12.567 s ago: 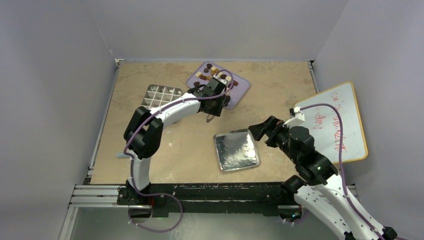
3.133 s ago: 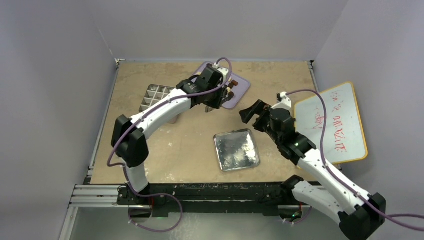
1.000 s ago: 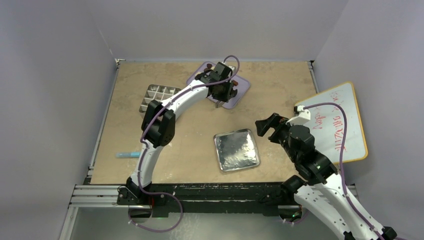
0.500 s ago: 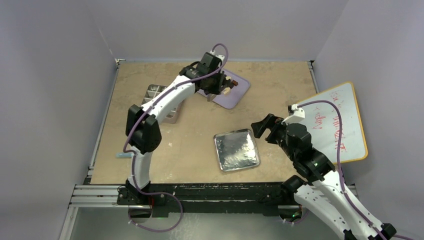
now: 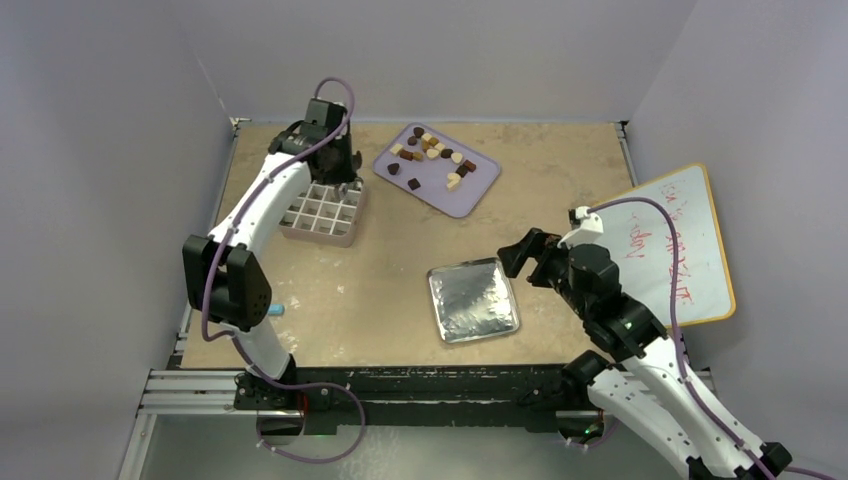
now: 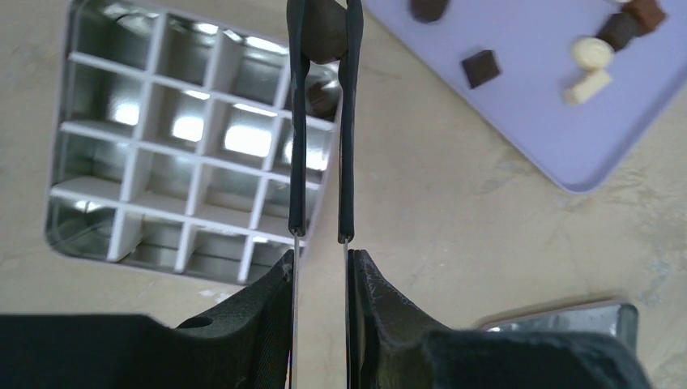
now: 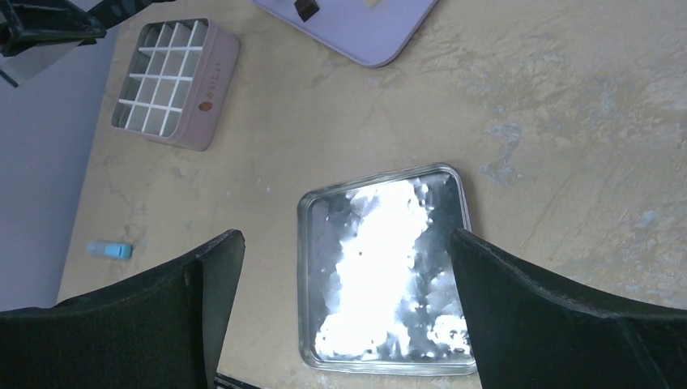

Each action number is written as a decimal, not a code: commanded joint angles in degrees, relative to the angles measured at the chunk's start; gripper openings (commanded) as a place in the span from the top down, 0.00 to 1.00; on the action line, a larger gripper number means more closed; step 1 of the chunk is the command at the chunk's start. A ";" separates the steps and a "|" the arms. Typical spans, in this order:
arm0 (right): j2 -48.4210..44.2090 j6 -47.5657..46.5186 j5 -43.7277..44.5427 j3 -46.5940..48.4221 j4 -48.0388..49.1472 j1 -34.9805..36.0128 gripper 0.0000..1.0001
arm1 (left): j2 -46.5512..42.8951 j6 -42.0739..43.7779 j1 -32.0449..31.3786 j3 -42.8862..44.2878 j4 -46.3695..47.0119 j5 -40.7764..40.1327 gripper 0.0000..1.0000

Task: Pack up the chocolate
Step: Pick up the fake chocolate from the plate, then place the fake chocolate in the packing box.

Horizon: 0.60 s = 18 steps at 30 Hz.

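Left gripper (image 6: 320,267): fingers clenched on the black tweezers (image 6: 298,146), gripping the handle end. The tips pinch one dark chocolate piece (image 6: 324,36).

The piece hangs over the divided box (image 6: 77,130), above its corner cell nearest the purple tray (image 6: 518,121). A second dark piece (image 6: 322,97) lies in that cell. The other cells show only bare metal.

The remaining chocolates (image 5: 432,152) are scattered on the purple tray, dark, mid-brown and cream, none touching the box.

Right gripper (image 7: 344,243): fingers spread wide, grasping nothing, hovering over the shiny metal lid (image 5: 473,300).

Handling, as a judgement: the pieces look very light, hard and smooth, and are likely to scuff, chip or slide out if you squeeze off-centre. Take each across its widest flat sides, with the tips low on the body. The heart shapes probably want the pinch across the lobes. Release low in the cell, since a small piece can bounce off a divider.

Surface: a mottled beige table (image 5: 400,260), flat and matte. The box walls are thin and reflective, which makes the cell edges hard to read.

Room: plain pale walls close on three sides. A whiteboard (image 5: 672,240) with red writing leans at your right. A small blue object (image 7: 108,249) lies near the left edge, well apart from the work.
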 commanded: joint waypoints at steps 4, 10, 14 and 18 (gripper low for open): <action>2.20 -1.66 -1.40 1.82 2.59 -0.13 0.01 | -5.33 -0.88 7.08 -6.35 1.78 1.19 0.81; 2.58 -1.29 -2.32 1.58 3.72 -0.14 0.01 | -4.22 -0.22 7.50 -6.65 1.88 2.22 0.80; 2.61 -1.27 -2.43 2.03 3.56 -0.14 0.01 | -3.15 0.08 7.50 -6.65 2.12 2.11 0.79; 2.12 -1.70 -2.49 2.15 3.46 -0.14 0.01 | -2.06 0.22 7.50 -6.06 1.85 2.08 0.76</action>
